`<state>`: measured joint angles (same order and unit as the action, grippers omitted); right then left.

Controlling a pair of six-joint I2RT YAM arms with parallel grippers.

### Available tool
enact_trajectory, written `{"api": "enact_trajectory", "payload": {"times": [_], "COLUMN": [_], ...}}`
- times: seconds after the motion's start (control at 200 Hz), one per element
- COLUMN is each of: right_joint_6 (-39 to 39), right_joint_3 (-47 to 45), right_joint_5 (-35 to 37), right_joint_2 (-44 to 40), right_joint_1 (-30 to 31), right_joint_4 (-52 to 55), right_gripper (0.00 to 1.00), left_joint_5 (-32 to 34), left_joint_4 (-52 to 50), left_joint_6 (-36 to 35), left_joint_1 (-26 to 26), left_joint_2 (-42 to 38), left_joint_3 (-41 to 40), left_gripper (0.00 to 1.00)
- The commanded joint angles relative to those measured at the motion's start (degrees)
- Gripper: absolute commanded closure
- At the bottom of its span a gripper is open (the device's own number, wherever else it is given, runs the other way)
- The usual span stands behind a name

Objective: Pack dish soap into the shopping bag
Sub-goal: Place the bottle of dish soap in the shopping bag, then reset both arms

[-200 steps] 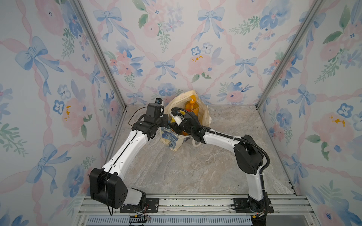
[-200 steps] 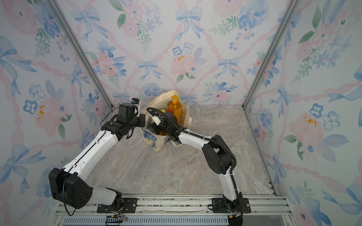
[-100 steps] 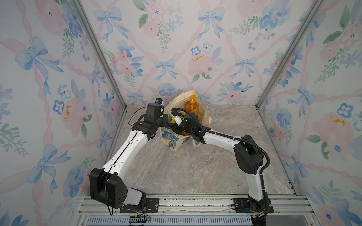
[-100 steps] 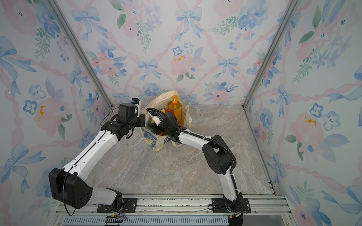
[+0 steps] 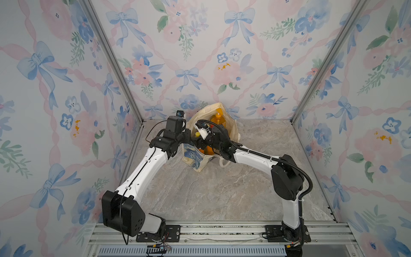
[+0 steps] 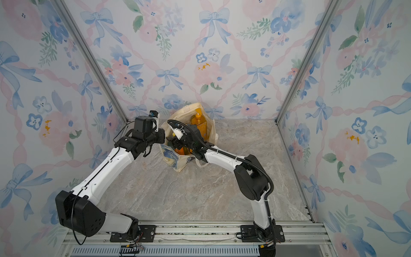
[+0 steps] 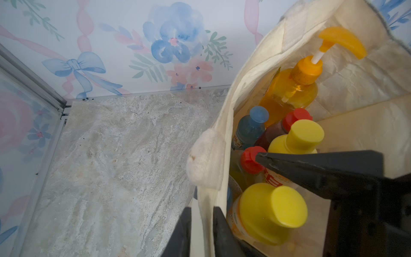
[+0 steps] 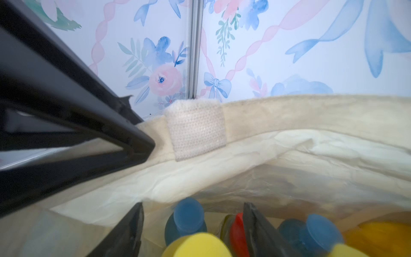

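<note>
From above, my own wrists cover most of the mouth of the shopping bag point(image 5: 232, 131), which stands on the marble table point(image 5: 211, 189) near the back wall. In both top views the big orange pump bottle point(image 5: 219, 119), a bit of yellow cap and some orange bottle near the front rim show inside it. My left wrist camera sees more: the pump bottle at the far end, then a small blue bottle point(image 7: 249, 129), the dark-red bottle point(image 7: 295, 118), a yellow-capped orange bottle point(image 7: 304, 133), the yellow-green bottle point(image 7: 251, 160) with its red cap, and nearest a second yellow-capped bottle point(image 7: 273, 209). All are upright and crowded together, with their lower halves hidden. The other blue bottle point(image 8: 189, 218) is plain only from my right wrist. My left gripper point(image 7: 201, 210) straddles the bag's rim just beside a white fastener patch point(image 7: 206, 160), fingers a little apart with the cloth between them. Whether they pinch it I cannot tell, as the view cuts them off. My right gripper point(image 8: 193, 207) hangs in the bag's mouth over the caps, jaws well apart, holding nothing. The bag's blue print point(image 5: 193, 155) is partly behind my wrists.
</note>
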<state>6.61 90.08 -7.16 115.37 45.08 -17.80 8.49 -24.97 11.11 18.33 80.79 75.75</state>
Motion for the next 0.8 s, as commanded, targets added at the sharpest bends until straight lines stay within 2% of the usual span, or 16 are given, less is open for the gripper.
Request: {"api": "enact_trajectory", "payload": {"times": [0.0,0.24,0.4,0.65,0.795], "right_joint_6": [0.2,1.0,0.9,-0.8,-1.3], "right_joint_3": [0.8,2.1,2.4,4.8,7.4], "right_joint_5": [0.9,2.4,3.6,7.3,10.3], "right_joint_2": [-3.8,-6.1,-7.3,-10.3,-12.4], "right_joint_1": [-0.2,-0.5,-1.0,-1.9,-2.9], "right_joint_4": [-0.8,1.8,2.8,5.2,9.2], "right_gripper": [0.27,0.21,0.19,0.15,0.15], "left_joint_5": [0.1,-0.3,-0.6,-1.0,-0.4], "left_joint_4": [-0.1,-0.2,-0.2,-0.2,-0.3], "left_joint_6": [0.6,1.1,1.1,1.7,3.3], "left_joint_1": [-0.6,-1.4,-1.7,-2.0,-2.4], "left_joint_2": [0.4,0.5,0.8,0.9,0.9], "left_joint_3": [1.7,2.2,2.9,5.0,6.9], "left_gripper": [0.76,0.63,0.46,0.31,0.18]}}
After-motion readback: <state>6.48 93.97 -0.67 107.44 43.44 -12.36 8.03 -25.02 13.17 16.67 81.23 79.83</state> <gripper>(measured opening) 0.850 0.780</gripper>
